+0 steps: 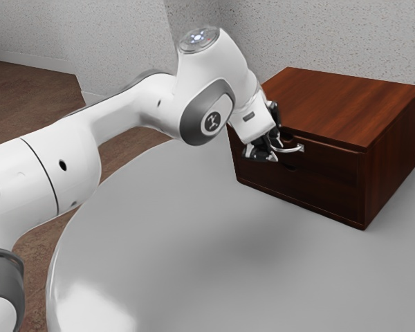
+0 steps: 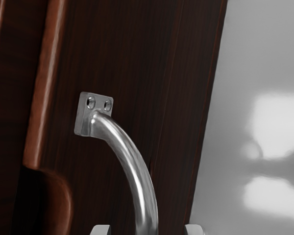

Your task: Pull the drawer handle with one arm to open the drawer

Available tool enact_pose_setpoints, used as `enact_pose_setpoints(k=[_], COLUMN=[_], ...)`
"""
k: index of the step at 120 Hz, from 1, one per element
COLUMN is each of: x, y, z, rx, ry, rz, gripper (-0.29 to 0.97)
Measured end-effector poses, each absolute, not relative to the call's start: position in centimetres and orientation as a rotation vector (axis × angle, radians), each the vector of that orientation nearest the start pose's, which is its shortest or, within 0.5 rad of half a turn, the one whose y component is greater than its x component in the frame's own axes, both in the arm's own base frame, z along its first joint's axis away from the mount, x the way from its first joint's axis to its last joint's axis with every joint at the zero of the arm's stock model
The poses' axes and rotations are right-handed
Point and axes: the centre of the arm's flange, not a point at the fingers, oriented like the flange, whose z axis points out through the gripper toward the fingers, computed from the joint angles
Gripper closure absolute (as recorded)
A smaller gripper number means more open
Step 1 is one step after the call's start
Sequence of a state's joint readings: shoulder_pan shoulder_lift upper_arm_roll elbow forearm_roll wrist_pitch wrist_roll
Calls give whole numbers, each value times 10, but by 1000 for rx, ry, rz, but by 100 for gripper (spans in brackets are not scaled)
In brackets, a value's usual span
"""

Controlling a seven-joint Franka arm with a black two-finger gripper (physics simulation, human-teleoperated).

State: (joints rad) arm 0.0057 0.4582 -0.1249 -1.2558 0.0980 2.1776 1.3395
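1. On the white table (image 1: 194,263), toward the exterior view's right, the dark wooden cabinet (image 1: 346,104) stood with its upper drawer (image 1: 328,160) looking shut or nearly so.
2. The gripper (image 1: 271,148) sat at the drawer's metal handle (image 1: 290,147), the curved bar running between the fingertips (image 2: 101,229) with a gap on each side: jaws parted, not yet clamped.
3. Doing this step well probably meant closing squarely on the bar's middle, away from its mounting plate (image 2: 93,113).
4. The pull should then have run straight out along the drawer's slide; any sideways drag risked the bar slipping free or the cabinet skidding.
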Motion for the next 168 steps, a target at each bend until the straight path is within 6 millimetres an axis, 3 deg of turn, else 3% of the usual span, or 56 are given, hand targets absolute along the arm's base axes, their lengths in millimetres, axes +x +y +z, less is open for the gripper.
enact_pose_setpoints(k=[42, 128, 168], x=[722, 700, 688], y=[-55, -68, -55], z=[556, 558, 554], rx=[-2087, -2107, -2137], ry=[1873, 1907, 1896], rz=[-510, -512, -484], gripper=[60, 61, 61])
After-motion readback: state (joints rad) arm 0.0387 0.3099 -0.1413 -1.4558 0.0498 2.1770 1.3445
